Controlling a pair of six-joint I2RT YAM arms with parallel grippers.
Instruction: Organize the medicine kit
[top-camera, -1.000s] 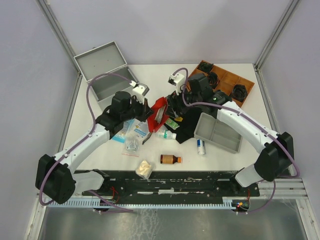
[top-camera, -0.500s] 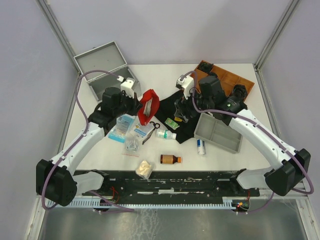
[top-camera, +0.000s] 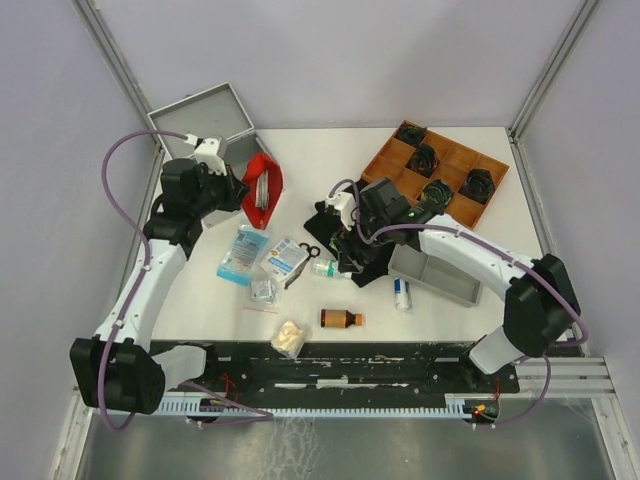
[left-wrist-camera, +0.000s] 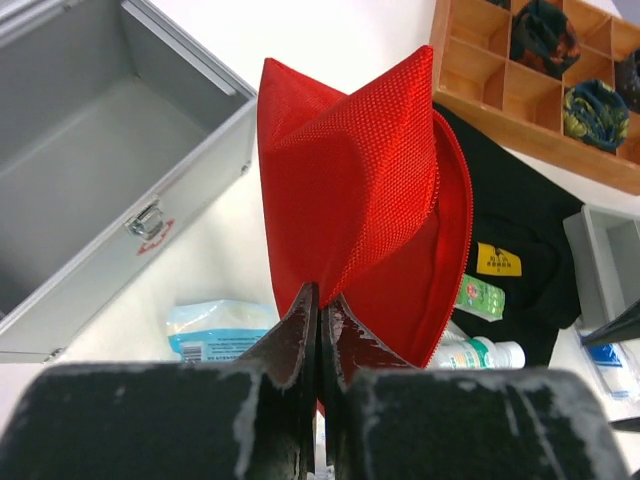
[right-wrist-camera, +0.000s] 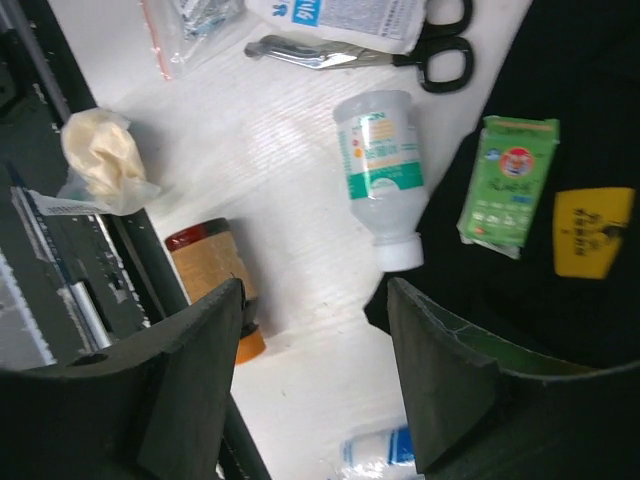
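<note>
- Left wrist view: your left pincer (left-wrist-camera: 319, 305) is closed tight, its jaws pinching one edge of the red pouch (left-wrist-camera: 360, 200). The pouch stands upright above the jaws, with its zip edge gaping on the right.
- Just left of the pouch you have the medicine kit (left-wrist-camera: 100, 270). Its lid is open, and the front wall with the latch and red-and-white sticker faces the pouch.
- Top external view: the medicine kit (top-camera: 205, 125) sits at the far left corner of the surface (top-camera: 330, 150). The red pouch hangs in front of its right end, partly hiding it.
- Right wrist view: your right pincer (right-wrist-camera: 315, 300) has its jaws spread wide and grips nothing. It is poised above bare surface between a brown bottle (right-wrist-camera: 215, 280) and a white bottle (right-wrist-camera: 385, 170), both lying on their sides.
- Beyond the white bottle, a green box (right-wrist-camera: 508, 180) lies on a black cloth (right-wrist-camera: 560, 90). Scissors (right-wrist-camera: 400, 55) lie past the white bottle's base. A pale bagged wad (right-wrist-camera: 100, 160) rests near the brown bottle.
- Top external view: a grey tray (top-camera: 440, 275) lies right of that pincer, and a wooden tray (top-camera: 388, 165) is at the far right.
</note>
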